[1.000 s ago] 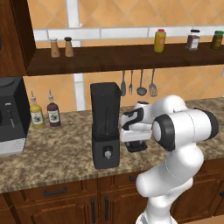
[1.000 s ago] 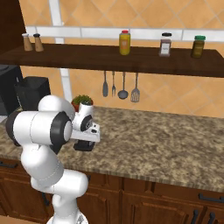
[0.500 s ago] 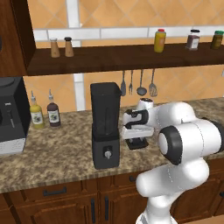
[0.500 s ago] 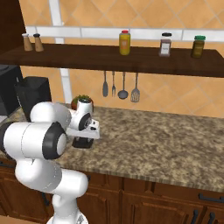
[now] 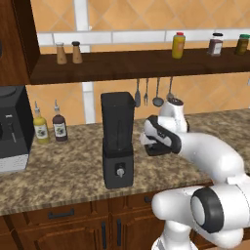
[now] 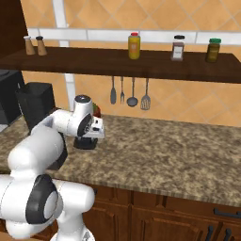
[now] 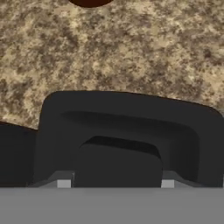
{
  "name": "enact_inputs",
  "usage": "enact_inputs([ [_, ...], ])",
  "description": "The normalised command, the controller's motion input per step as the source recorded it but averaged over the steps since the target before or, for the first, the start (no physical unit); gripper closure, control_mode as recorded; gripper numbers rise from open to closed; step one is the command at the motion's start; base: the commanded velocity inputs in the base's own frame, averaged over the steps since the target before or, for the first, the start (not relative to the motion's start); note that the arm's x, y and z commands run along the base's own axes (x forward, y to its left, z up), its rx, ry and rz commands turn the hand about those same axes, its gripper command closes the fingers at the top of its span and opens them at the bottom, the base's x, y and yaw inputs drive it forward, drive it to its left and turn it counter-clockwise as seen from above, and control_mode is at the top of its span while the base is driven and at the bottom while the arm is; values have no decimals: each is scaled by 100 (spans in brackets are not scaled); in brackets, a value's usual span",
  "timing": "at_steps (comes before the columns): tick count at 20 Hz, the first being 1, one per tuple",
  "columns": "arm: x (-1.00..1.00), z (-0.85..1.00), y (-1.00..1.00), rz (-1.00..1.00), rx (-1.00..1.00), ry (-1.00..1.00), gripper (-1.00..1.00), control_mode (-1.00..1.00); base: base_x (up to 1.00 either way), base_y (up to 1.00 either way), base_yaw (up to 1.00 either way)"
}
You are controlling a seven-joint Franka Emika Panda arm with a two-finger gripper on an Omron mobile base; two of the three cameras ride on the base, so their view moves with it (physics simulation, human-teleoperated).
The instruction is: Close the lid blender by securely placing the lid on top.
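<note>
Looking from the left base cam, the gripper (image 5: 156,146) holds the lid above the counter (image 5: 63,171), just right of the blender (image 5: 117,139). Right base cam: same spot. Hand cam: the lid (image 7: 127,135) above the granite, fingers pinched onto its raised centre.

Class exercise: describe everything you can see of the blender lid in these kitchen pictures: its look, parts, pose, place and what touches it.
The lid is a flat, matte black, squarish cap with rounded corners and a raised block at its centre. It is held in the air above the speckled brown granite counter, to the right of the blender and apart from it. The gripper is down over it from above, shut on the raised centre.
</note>
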Motion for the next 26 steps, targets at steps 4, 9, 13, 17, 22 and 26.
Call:
enact_inputs([
  [4, -51, 97, -1, -2, 0, -26, 100, -100, 0, 0, 0],
  [9, -57, 100, 0, -3, 0, -29, 100, -100, 0, 0, 0],
  [13, -48, 100, 0, -5, 0, -27, 100, -100, 0, 0, 0],
  [17, -33, 100, 0, -4, 0, -27, 100, -100, 0, 0, 0],
  [22, -22, 100, 1, -4, 0, -25, 100, -100, 0, 0, 0],
  [26, -15, 99, 7, -3, 0, -17, 100, -100, 0, 0, 0],
])
